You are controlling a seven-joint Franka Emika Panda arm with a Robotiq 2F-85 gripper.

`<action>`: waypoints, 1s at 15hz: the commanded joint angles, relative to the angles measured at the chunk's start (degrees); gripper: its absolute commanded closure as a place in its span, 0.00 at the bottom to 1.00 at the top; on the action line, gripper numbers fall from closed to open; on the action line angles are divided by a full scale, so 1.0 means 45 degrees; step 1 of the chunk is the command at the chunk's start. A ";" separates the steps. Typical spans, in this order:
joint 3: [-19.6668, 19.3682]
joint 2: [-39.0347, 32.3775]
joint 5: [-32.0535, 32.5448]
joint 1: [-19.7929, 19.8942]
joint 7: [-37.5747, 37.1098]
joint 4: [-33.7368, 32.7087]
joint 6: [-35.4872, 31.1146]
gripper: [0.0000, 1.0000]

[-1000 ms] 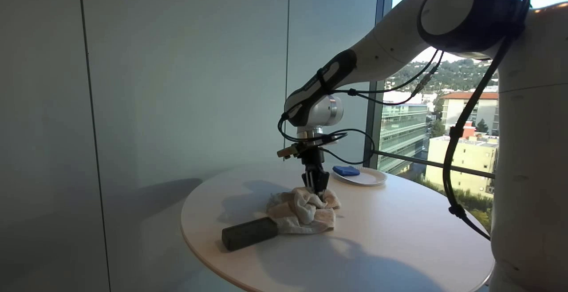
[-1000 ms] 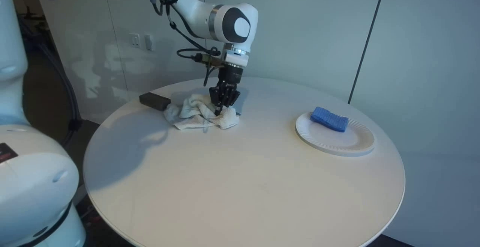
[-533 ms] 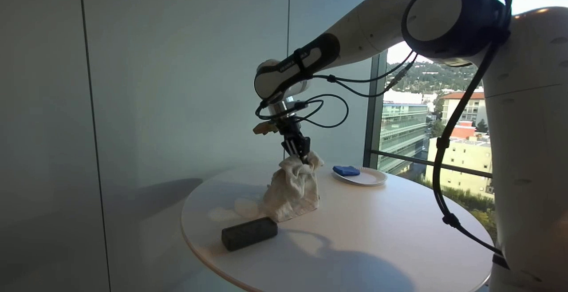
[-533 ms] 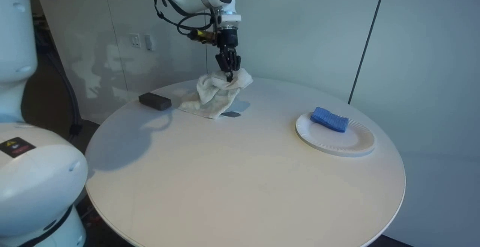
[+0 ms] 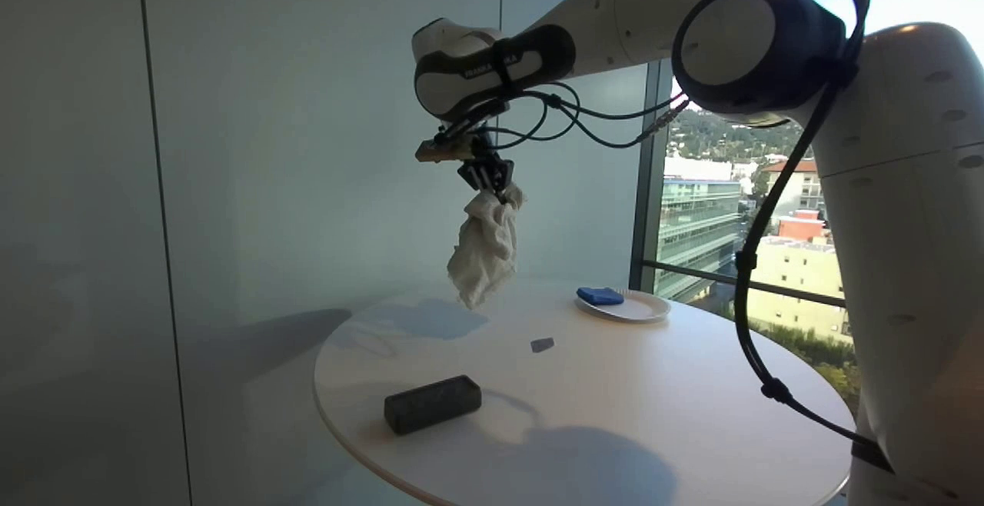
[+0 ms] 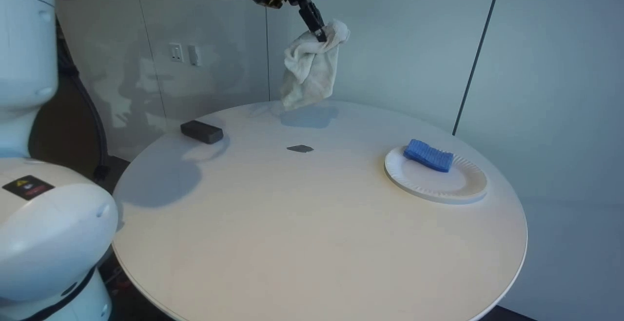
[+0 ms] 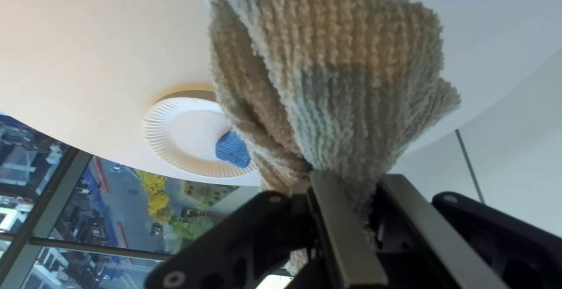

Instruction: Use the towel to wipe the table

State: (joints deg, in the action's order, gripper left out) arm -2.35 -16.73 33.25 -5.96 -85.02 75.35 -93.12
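A whitish, pinkish terry towel [image 5: 484, 256] hangs in the air above the round white table [image 5: 653, 391]. My gripper [image 5: 498, 194] is shut on its upper part. In an exterior view the towel [image 6: 311, 74] hangs from the gripper [image 6: 320, 38] above the far edge of the table [image 6: 317, 233]. In the wrist view the towel [image 7: 333, 82] is pinched between the fingers [image 7: 351, 181] and fills the upper middle. A small flat grey patch [image 5: 542, 345] lies on the table, also visible in an exterior view [image 6: 300, 149].
A dark block [image 5: 432, 404] lies on the table, also in an exterior view [image 6: 201, 131]. A white paper plate [image 6: 438, 187] holds a blue sponge [image 6: 428, 155]; the plate [image 7: 189, 135] shows in the wrist view. A wall stands behind the table; a window is beside it.
My gripper has lifted the towel off the table and moved up towards the wall side. The grey patch on the table is now uncovered. The block, plate and sponge have not moved.
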 commanded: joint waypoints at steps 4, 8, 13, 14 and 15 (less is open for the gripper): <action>0.0327 -0.3368 -0.0422 0.0439 0.2306 -0.2760 -0.4626 0.92; 0.1011 -0.4326 -0.1610 0.1076 0.4101 -0.2929 -0.7016 0.56; 0.1261 -0.3032 -0.2807 0.1410 0.6206 -0.2503 -0.6562 0.19; 0.0966 -0.2538 -0.2534 0.1270 0.5479 -0.2255 -0.6196 0.11; 0.0758 -0.2006 -0.2384 0.1175 0.4847 -0.1901 -0.5772 0.05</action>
State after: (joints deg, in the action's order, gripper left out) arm 2.34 -32.54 21.94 -0.20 -59.45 63.47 -123.58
